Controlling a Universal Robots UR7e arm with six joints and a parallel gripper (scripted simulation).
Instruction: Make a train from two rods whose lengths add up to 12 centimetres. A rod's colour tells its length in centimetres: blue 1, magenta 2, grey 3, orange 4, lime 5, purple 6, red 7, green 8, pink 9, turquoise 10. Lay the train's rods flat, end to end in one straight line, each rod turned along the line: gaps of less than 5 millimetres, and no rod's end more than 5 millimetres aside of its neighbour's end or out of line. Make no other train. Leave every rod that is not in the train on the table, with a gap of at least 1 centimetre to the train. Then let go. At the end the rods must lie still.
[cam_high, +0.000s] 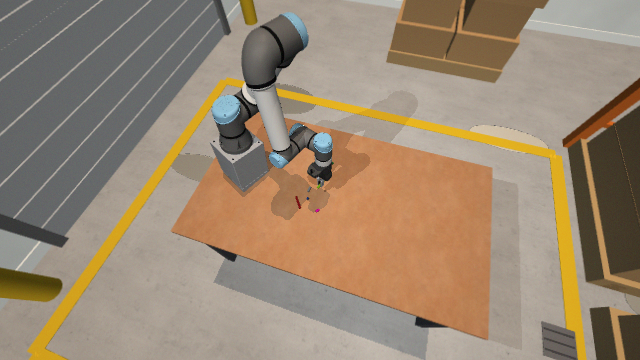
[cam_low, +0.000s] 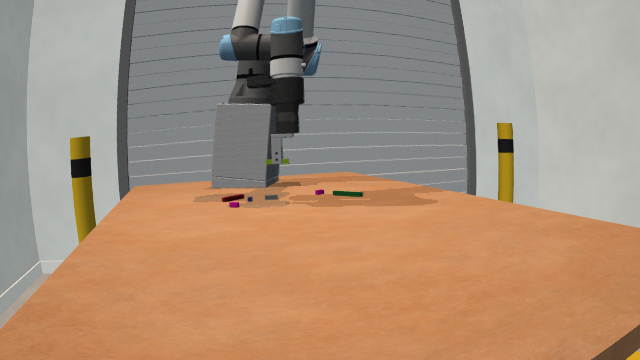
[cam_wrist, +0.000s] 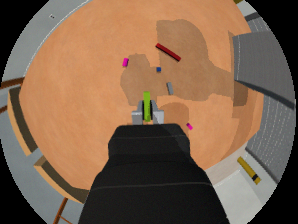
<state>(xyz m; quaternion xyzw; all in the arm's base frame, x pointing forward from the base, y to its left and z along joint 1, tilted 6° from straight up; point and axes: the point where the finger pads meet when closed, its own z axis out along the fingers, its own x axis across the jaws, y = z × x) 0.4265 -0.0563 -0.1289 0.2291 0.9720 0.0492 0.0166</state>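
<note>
My gripper (cam_low: 277, 160) (cam_wrist: 147, 106) is shut on a lime rod (cam_high: 319, 186) (cam_low: 285, 161) (cam_wrist: 147, 96) and holds it level, well above the table. A green rod (cam_low: 348, 193) lies on the table in the exterior view; it is hidden in the other views. A red rod (cam_high: 298, 202) (cam_low: 233, 198) (cam_wrist: 168, 52), a small blue rod (cam_high: 308, 198) (cam_low: 250, 199) (cam_wrist: 158, 69) and a grey rod (cam_high: 309, 189) (cam_low: 271, 197) (cam_wrist: 170, 88) lie apart. One magenta rod (cam_high: 317, 210) (cam_low: 234, 204) (cam_wrist: 125, 62) lies near them, another magenta rod (cam_low: 319, 192) (cam_wrist: 189, 126) beside the green one.
The wooden table (cam_high: 400, 225) (cam_low: 350, 280) (cam_wrist: 75, 100) carries the loose rods near the robot's grey pedestal (cam_high: 242, 165) (cam_low: 242, 145). The arm's shadows fall over the rods. Cardboard boxes (cam_high: 425, 40) stand on the floor beyond the table.
</note>
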